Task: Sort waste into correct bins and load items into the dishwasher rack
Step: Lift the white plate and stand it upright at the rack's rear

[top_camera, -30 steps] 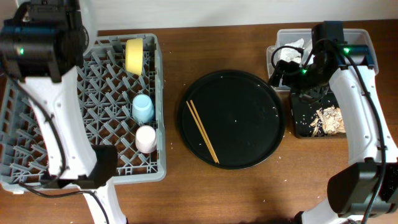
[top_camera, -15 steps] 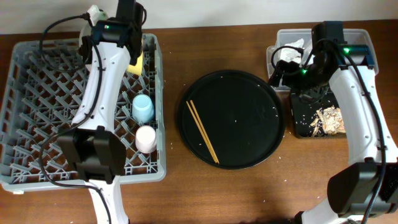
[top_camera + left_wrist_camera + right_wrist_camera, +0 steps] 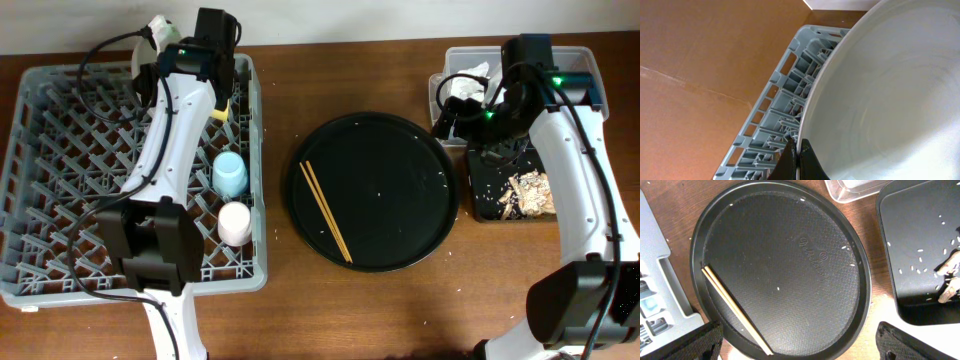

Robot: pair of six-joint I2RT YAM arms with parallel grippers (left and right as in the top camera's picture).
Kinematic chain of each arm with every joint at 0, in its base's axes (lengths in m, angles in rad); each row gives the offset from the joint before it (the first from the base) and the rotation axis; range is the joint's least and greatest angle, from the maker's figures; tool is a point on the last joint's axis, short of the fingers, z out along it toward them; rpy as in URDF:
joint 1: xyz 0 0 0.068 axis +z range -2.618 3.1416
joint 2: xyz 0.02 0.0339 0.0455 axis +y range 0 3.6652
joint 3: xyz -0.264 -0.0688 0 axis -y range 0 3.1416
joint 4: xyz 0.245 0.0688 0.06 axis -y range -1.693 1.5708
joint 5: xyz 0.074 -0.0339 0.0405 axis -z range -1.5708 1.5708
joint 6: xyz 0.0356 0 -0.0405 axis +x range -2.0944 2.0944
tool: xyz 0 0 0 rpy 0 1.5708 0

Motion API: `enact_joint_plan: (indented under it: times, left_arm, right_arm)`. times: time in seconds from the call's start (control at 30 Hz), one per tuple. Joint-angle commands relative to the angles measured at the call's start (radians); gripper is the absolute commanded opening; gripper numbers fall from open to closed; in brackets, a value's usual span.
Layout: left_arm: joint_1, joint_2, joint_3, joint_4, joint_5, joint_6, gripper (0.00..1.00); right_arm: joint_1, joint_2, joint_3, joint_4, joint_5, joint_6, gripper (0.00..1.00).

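Plate fills L wrist view, rim pinched in L claw, overhead shows only edge, R claw open.

The rack is grey with a lattice floor; in it are a yellow bowl, 1 pale blue cup and 1 pinkish-white cup. The plate is pale grey-white. 2 light-wood chopsticks cross a black round tray flecked with white. The scraps are tan, the table brown.
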Motion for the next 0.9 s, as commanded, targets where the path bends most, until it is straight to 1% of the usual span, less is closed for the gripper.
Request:
enact_joint_plan:
  times: [0.0, 0.1, 0.13, 0.2, 0.27, 0.4, 0.43, 0.47, 0.5, 0.53, 0.57, 0.67, 0.7, 0.73, 0.77, 0.8, 0.83, 0.87]
  left_arm:
    - [-0.003, -0.013, -0.022, 0.016, -0.068, -0.009, 0.00]
    - [-0.003, -0.014, -0.021, 0.034, -0.072, 0.006, 0.00]
    - [-0.005, -0.014, -0.021, 0.034, -0.104, 0.006, 0.00]
    - [-0.028, -0.013, -0.021, 0.034, -0.097, 0.006, 0.00]
    - [-0.042, -0.013, -0.023, 0.049, -0.020, 0.006, 0.00]
    - [-0.042, -0.012, -0.025, 0.060, 0.018, 0.006, 0.00]
    - [-0.042, -0.012, -0.025, 0.057, 0.053, 0.006, 0.04]
    - [-0.041, -0.012, -0.025, 0.058, 0.087, 0.006, 0.10]
    - [-0.041, -0.012, -0.025, 0.058, 0.117, 0.006, 0.22]
    - [-0.041, -0.012, -0.025, 0.058, 0.140, 0.006, 0.44]
    - [-0.041, -0.012, -0.025, 0.058, 0.145, 0.006, 0.50]
    - [-0.041, -0.026, -0.017, 0.058, 0.158, 0.006, 0.65]
    - [-0.041, -0.069, 0.017, 0.047, 0.203, 0.006, 0.69]
    - [-0.041, -0.117, 0.040, 0.041, 0.282, 0.007, 0.70]
    - [-0.042, -0.189, 0.045, 0.041, 0.409, 0.006, 0.74]
    - [-0.044, -0.257, 0.045, 0.026, 0.603, 0.007, 0.74]
    - [-0.060, -0.296, 0.045, -0.024, 0.745, 0.006, 0.74]
    - [-0.101, -0.305, 0.045, -0.112, 0.812, 0.006, 0.75]
  right_arm:
    - [0.008, 0.003, -0.004, 0.000, 0.005, 0.001, 0.98]
    - [0.008, 0.003, -0.004, 0.000, 0.005, 0.001, 0.98]
    - [0.008, 0.003, -0.004, 0.000, 0.005, 0.001, 0.99]
    - [0.008, 0.003, -0.004, 0.000, 0.005, 0.002, 0.98]
    - [0.008, 0.003, -0.004, 0.000, 0.005, 0.001, 0.98]
    - [0.008, 0.003, -0.004, 0.000, 0.005, 0.001, 0.99]
    - [0.008, 0.003, -0.004, 0.000, 0.005, 0.001, 0.98]
    - [0.008, 0.003, -0.004, 0.000, 0.005, 0.001, 0.98]
    - [0.008, 0.003, -0.004, 0.000, 0.005, 0.001, 0.98]
    - [0.008, 0.003, -0.004, 0.000, 0.005, 0.002, 0.98]
    - [0.008, 0.003, -0.004, 0.000, 0.005, 0.001, 0.98]
    - [0.008, 0.003, -0.004, 0.000, 0.005, 0.001, 0.98]
    - [0.008, 0.003, -0.004, 0.000, 0.005, 0.001, 0.98]
    - [0.008, 0.003, -0.004, 0.000, 0.005, 0.002, 0.98]
    - [0.008, 0.003, -0.004, 0.000, 0.005, 0.001, 0.98]
    - [0.008, 0.003, -0.004, 0.000, 0.005, 0.002, 0.99]
    - [0.008, 0.003, -0.004, 0.000, 0.005, 0.001, 0.99]
    - [0.008, 0.003, -0.004, 0.000, 0.005, 0.001, 0.98]
